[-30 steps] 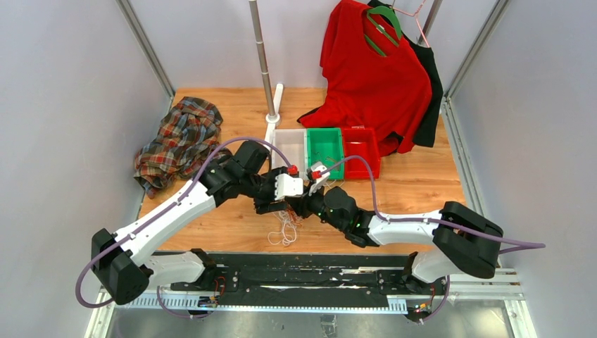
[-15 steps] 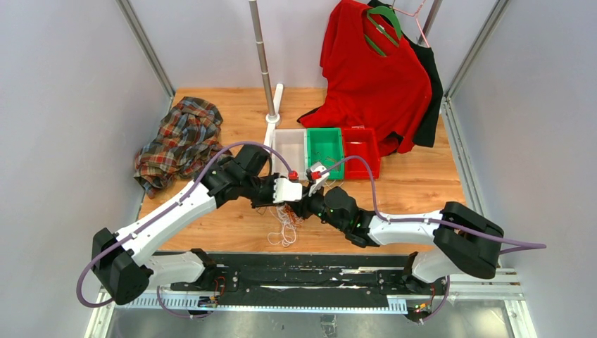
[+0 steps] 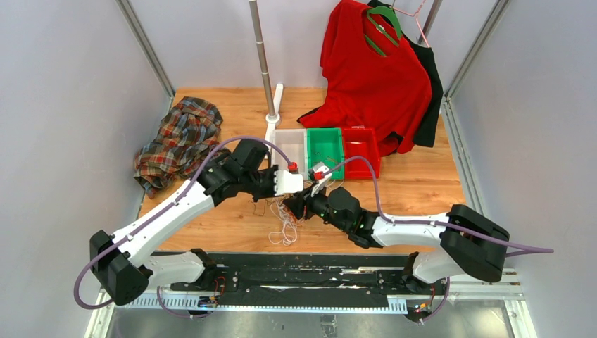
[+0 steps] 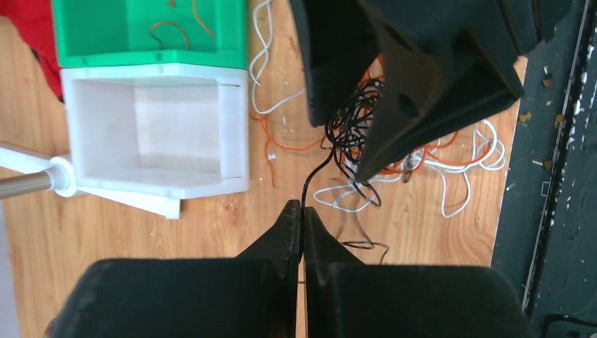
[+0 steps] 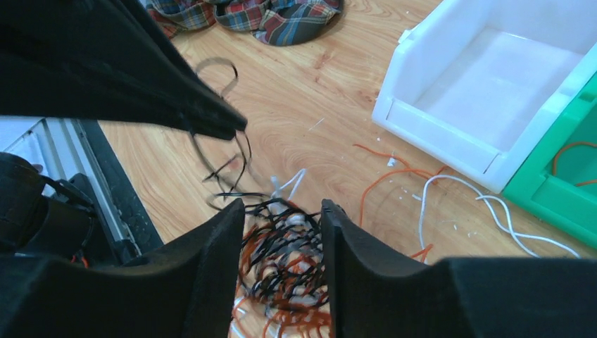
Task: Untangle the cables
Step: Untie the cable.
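Wood-grain surface point(image 3: 422, 183) carries everything, with grey panels walling it in. The cables point(image 3: 284, 224) are a loose snarl of thin wires in three colours: white ones trailing in wide, lazy loops, orange-brown ones in tighter curls, and black ones knotted into a dense, wiry ball at the heart of the bunch. The right hand point(image 5: 280, 208) is opening around that knotted core, its two dark fingers set apart with black and orange-brown curls packed into the gap between them. The rest of the snarl spills below and beyond its fingertips onto the surface. Facing it, the left hand point(image 4: 303, 211) is clenched, fingertips pressed together on a single black cable point(image 4: 317, 165). This runs as a fairly straight line from its tips up into the black ball at the other hand. White loops and orange-brown strands lie spread to either side of that line, some blurred. Just beyond the left hand's fingertips, off to one side, stands a white bin point(image 4: 232, 127). A green bin point(image 4: 141, 53) touches it on the far side and has a few orange-brown curls lying inside. A plaid shirt point(image 3: 179, 137) lies crumpled well away from both hands, and a red shirt point(image 3: 373, 77) hangs past the bins.
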Controlling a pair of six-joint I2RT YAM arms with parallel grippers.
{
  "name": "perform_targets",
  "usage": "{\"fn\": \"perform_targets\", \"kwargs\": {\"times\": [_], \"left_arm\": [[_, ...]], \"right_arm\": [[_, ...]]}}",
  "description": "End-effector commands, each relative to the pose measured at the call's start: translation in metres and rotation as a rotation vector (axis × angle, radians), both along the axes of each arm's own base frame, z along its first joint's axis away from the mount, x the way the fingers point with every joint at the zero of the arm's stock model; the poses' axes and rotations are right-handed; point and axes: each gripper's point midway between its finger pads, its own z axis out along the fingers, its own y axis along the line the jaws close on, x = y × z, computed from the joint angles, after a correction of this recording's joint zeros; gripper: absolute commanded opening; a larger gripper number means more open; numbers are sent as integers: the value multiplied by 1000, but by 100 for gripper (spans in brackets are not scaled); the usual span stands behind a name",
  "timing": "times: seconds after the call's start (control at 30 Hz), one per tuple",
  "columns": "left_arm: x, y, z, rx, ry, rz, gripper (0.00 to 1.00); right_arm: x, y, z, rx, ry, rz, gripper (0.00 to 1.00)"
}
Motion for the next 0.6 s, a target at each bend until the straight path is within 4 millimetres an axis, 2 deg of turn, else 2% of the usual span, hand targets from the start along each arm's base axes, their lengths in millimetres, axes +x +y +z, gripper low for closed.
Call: {"fn": "perform_targets", "kwargs": {"times": [0.0,0.07,0.1,0.23,0.4,0.57], "left_arm": [[3,-7,36,-78,-31,37,1],[-2,-4,43,-80,-27,38,1],[-4,-3,46,-79,-25,35,1],[-14,6,54,-69,-16,29,1],[-20,10,59,-70,-4,31,0],[-23,8,70,-90,12,48,0]], "right_arm": [[-8,-9,-2,-13,-4,-8,52],[-3,-22,4,1,-19,-64,62],[-1,-29,14,24,-35,-93,65],[5,-41,52,82,-109,-141,68],[5,-26,88,104,-174,-85,68],[4,-6,99,108,-190,-23,67]]}}
